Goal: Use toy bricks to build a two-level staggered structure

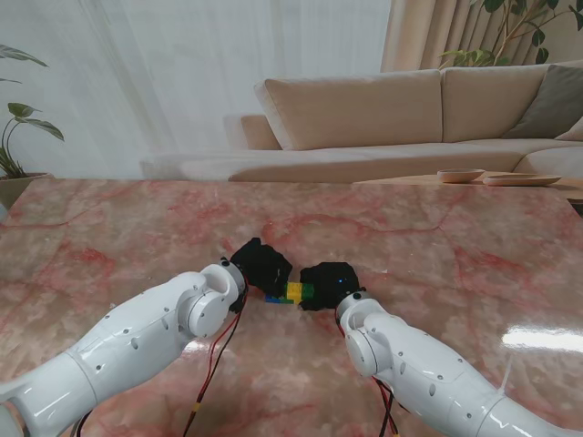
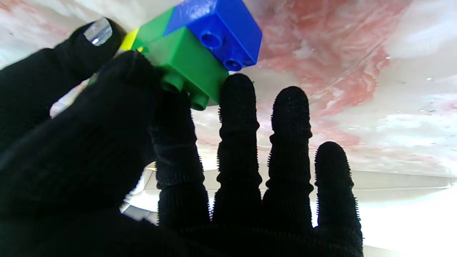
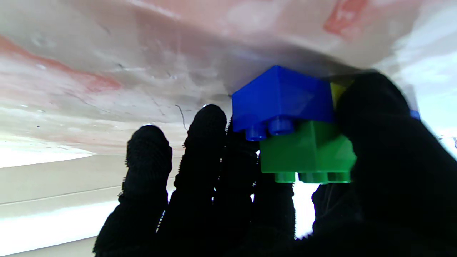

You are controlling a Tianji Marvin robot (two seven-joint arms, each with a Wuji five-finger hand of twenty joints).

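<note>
- Pink marble table (image 1: 109,228): the work surface; a beige sofa (image 1: 383,118) and a leafy plant (image 1: 18,137) stand behind it, well apart from the work.
- Left hand (image 1: 260,264): black-gloved, at the table's centre. In the left wrist view the thumb and forefinger close on the green brick (image 2: 185,67); the other three fingers (image 2: 292,142) are straight and spread, touching nothing.
- Right hand (image 1: 328,284): black-gloved, facing the left hand across the bricks. In the right wrist view the thumb presses the green brick's side; whether the other fingers bear on it cannot be told.
- Brick assembly: the blue brick (image 3: 282,96) sits on the table; the green brick rides on it, offset so that some blue studs stay bare. A yellow brick (image 1: 294,290) is built in with them, between the hands.
- Step judged: seating the upper, staggered brick; the task looks well advanced.
- Next move calls for firm downward pressure with the lower brick steadied, then a clean release without dragging the stack.
</note>
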